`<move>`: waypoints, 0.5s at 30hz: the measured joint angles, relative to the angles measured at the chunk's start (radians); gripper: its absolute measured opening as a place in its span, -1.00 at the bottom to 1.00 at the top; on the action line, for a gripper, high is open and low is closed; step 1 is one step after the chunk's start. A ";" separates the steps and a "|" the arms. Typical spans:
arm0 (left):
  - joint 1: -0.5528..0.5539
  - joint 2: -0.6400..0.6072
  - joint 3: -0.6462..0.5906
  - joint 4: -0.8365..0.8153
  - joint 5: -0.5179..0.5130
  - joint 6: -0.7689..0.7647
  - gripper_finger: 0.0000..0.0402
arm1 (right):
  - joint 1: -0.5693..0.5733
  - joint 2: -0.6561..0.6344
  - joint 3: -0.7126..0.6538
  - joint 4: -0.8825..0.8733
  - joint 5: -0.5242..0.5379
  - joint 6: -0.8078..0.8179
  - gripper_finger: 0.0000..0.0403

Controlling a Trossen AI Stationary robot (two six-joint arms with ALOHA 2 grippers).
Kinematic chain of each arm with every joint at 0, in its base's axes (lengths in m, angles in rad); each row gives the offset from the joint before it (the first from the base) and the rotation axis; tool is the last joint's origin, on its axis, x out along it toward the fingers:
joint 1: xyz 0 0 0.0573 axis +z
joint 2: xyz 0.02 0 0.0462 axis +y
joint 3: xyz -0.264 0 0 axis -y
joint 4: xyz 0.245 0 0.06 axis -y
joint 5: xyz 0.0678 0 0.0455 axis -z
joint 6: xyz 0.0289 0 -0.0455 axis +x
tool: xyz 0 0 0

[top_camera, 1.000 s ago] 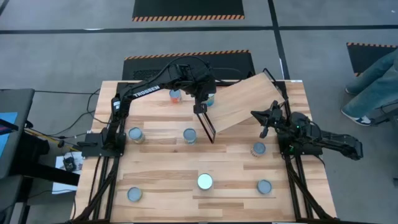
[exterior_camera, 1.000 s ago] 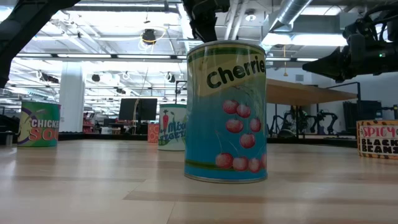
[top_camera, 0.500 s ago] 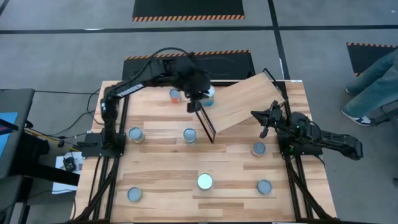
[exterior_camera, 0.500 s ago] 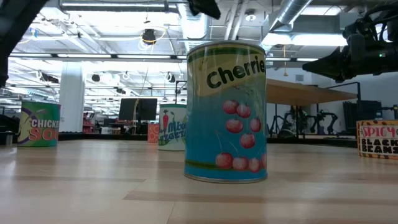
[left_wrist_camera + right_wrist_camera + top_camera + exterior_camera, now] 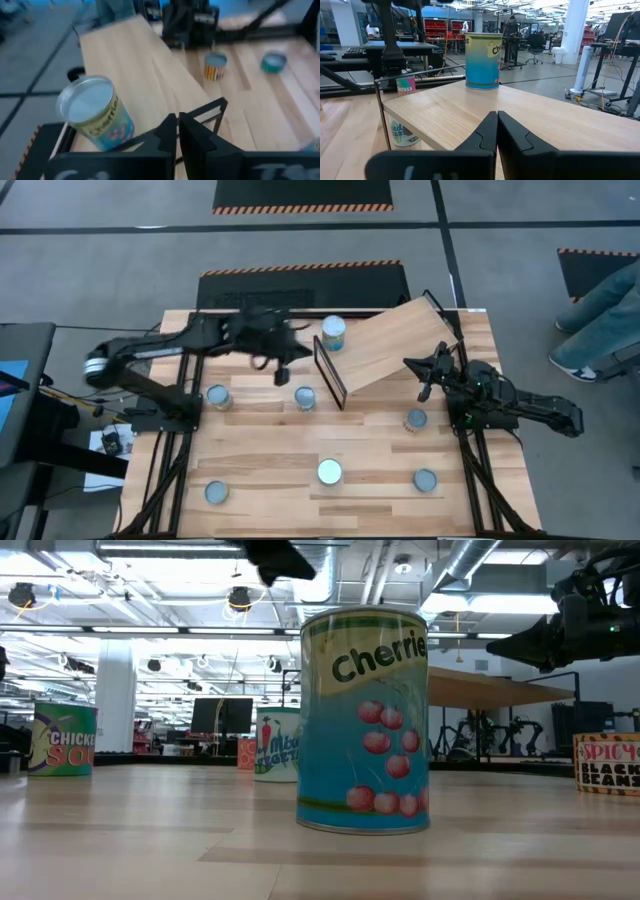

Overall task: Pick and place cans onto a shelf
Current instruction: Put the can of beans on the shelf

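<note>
Withdrawn from the shelf since the earlier frame, the left gripper, fingers pressed together and empty, hangs nearest the table can; one can stands upright on the shelf.

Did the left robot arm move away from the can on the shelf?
Yes. In the high view the left pincer has swung leftward off the shelf, leaving the can standing near the shelf's far corner. The right pincer waits beside the shelf.

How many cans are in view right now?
8. One on the shelf; two left of it; one by the right arm; three along the table's front; one hidden from above by the left arm.
</note>
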 joint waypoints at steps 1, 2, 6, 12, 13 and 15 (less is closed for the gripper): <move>0.000 -0.046 -0.085 0.075 0.000 -0.017 -0.97 | 0.000 0.000 0.000 0.000 0.000 0.000 -0.83; 0.000 -0.093 -0.168 0.148 0.001 -0.030 -0.97 | 0.000 0.000 0.000 0.000 0.000 0.000 -0.83; 0.002 -0.257 -0.469 0.447 -0.004 -0.056 -0.97 | 0.000 0.000 0.000 0.000 0.000 0.000 -0.83; 0.033 -0.400 -0.804 0.860 -0.035 -0.122 -0.97 | 0.000 0.000 0.000 0.000 0.000 0.000 -0.83; 0.040 -0.409 -0.839 0.909 -0.035 -0.142 -0.97 | 0.000 0.000 0.000 0.000 0.000 0.000 -0.83; 0.060 -0.414 -0.890 0.962 -0.033 -0.181 -0.97 | 0.000 0.000 0.000 0.000 0.000 0.000 -0.83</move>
